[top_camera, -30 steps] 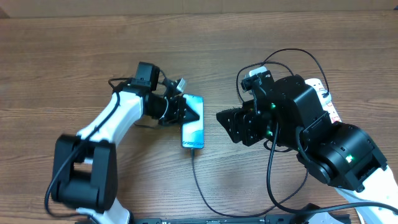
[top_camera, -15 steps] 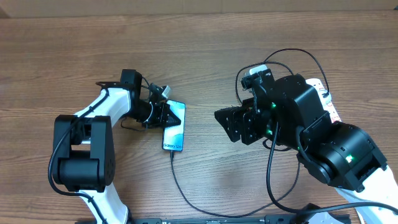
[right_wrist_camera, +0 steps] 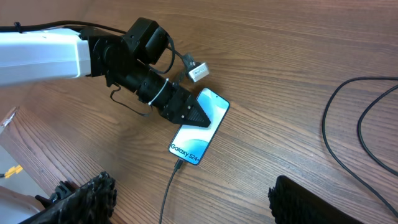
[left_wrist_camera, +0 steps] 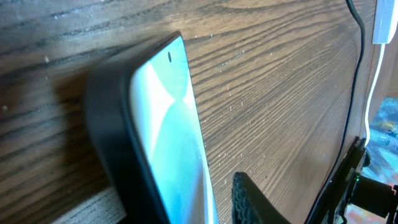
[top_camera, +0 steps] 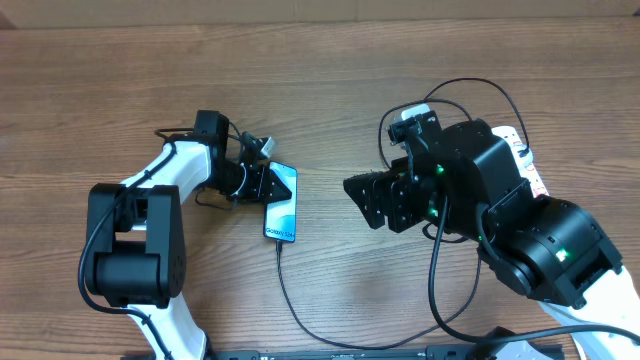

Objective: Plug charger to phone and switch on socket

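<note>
Note that the left gripper [top_camera: 263, 183] sits at the phone's [top_camera: 284, 206] upper edge, its fingers slightly open, while the right gripper [right_wrist_camera: 189, 196] fingers stand apart, its arm covering most of the socket [top_camera: 523, 152].

The phone [top_camera: 282, 210] is tilted on the table [top_camera: 330, 80], left of centre, with the left gripper [top_camera: 266, 185] at its far left edge. The charger [top_camera: 300, 310] is joined to its near end and led toward the front. The socket [top_camera: 520, 152] is set at the right, largely covered by the right arm.
</note>
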Action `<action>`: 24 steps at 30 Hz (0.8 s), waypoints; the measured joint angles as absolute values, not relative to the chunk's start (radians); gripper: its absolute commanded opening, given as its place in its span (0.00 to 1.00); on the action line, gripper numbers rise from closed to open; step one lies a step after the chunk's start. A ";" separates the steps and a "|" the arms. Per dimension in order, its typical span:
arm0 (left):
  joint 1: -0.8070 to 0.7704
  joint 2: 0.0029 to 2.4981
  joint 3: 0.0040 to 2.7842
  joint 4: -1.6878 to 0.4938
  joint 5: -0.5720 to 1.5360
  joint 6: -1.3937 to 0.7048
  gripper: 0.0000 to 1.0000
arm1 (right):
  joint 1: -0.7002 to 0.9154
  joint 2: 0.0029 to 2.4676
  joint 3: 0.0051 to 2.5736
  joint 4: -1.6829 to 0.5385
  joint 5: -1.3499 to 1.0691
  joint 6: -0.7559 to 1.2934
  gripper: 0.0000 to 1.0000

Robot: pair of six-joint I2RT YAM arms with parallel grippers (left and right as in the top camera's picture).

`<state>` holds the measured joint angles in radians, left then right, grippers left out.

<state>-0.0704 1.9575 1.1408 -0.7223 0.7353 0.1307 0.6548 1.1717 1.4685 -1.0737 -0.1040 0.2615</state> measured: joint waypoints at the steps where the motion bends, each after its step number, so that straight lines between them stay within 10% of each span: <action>1: -0.070 1.958 1.141 -0.725 0.735 0.131 0.29 | 0.655 1.172 1.468 -1.074 -0.104 0.262 0.80; 24: -0.070 1.958 1.143 -0.756 0.609 0.033 0.38 | 0.655 1.214 1.468 -1.069 -0.089 0.261 1.00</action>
<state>-0.0704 1.9579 1.1427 -0.7563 0.6094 0.0334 0.6548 1.2144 1.4685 -1.0687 -0.0887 0.2607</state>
